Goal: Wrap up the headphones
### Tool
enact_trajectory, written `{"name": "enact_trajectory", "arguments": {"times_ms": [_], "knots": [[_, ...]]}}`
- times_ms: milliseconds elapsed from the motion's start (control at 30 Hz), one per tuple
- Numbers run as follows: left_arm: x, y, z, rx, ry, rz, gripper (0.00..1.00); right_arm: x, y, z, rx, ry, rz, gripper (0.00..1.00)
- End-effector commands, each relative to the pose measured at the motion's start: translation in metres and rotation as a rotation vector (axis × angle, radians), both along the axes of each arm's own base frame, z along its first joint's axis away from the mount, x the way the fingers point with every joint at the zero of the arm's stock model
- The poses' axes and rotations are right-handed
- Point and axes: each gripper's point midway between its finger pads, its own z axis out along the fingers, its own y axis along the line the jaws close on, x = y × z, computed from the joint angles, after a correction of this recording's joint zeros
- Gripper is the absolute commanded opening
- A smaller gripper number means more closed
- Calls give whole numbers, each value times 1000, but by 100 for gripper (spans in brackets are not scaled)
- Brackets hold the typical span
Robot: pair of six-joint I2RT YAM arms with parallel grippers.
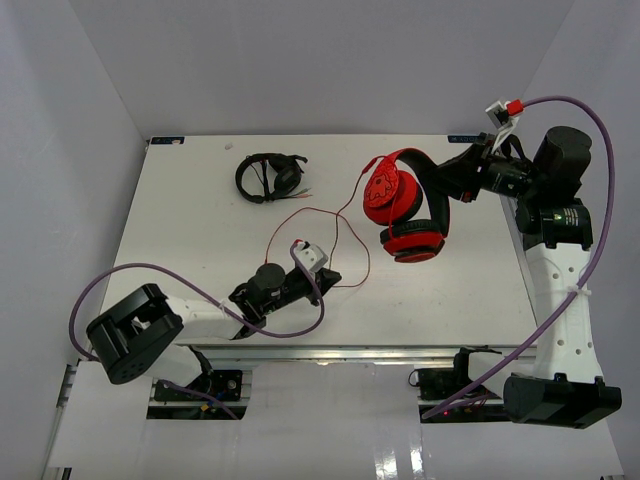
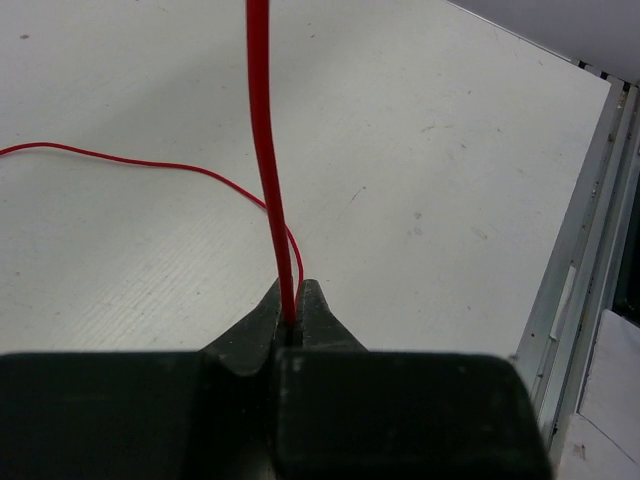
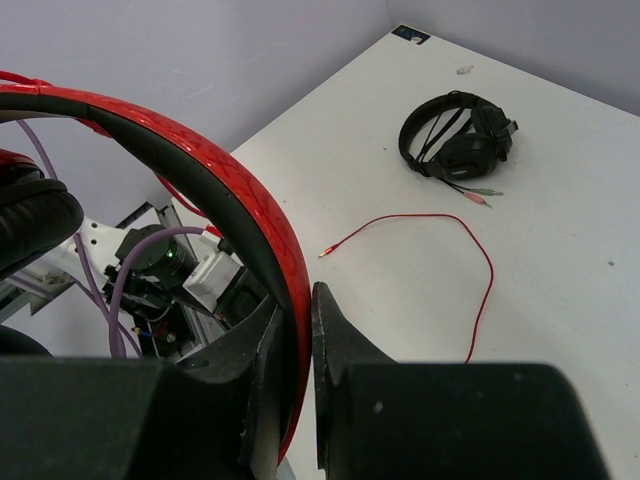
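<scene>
The red headphones (image 1: pixel 402 207) hang above the right half of the table, held by the headband (image 3: pixel 200 150). My right gripper (image 1: pixel 441 181) is shut on that headband, seen close in the right wrist view (image 3: pixel 297 312). The thin red cable (image 1: pixel 303 214) runs from the ear cups in loops over the table to my left gripper (image 1: pixel 334 277), near the front edge. In the left wrist view that gripper (image 2: pixel 290 305) is shut on the cable (image 2: pixel 262 150), which rises straight up from the jaws. The cable's plug end (image 3: pixel 325 253) lies loose on the table.
Black headphones (image 1: pixel 270 177) with their own cable lie at the back left, also in the right wrist view (image 3: pixel 455 145). The table's metal front rail (image 2: pixel 590 250) is close on the left gripper's right. White walls enclose the table (image 1: pixel 200 230) on three sides.
</scene>
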Motion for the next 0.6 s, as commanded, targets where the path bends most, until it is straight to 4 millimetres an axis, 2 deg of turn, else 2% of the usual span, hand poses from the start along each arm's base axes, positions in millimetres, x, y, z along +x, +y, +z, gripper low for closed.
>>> {"name": "enact_trajectory", "arguments": {"times_ms": [0,133,333,433,567], "knots": [[-4,-2,14,-61,-3,-17,1,-7,-1,15,23,-27,-15,8],[-13,-4,4,-60,46,-25,0,4,-5,15,47,-2,-82,8],[-37,-31,-12,-17,92,-80,0,33,-25,20,71,5,-317,8],[-66,-49,-24,40,123,-142,0,48,-40,19,88,18,-472,8],[-94,-55,-28,85,133,-162,0,58,-61,5,50,11,-636,8]]}}
